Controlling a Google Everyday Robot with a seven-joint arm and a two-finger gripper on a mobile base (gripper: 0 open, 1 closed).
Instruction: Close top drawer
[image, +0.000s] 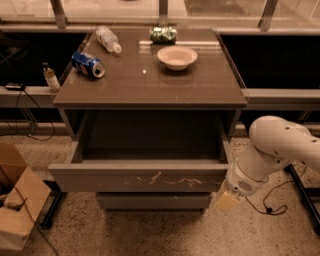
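The top drawer (140, 177) is a wide, shallow grey drawer with white scratch marks across its flat front. It stands partly pulled out from the grey cabinet (150, 85), its inside showing as a short dark strip. My white arm comes in from the right, and my gripper (227, 200) sits low at the drawer front's right end, touching or very near its corner. The gripper's tip shows only as a pale block.
On the cabinet top lie a blue can (88, 64), a clear plastic bottle (108, 39), a green can (163, 34) and a white bowl (177, 56). A plainer drawer front (152, 201) sits below. A cardboard box (17, 202) stands at the left; cables run over the floor at right.
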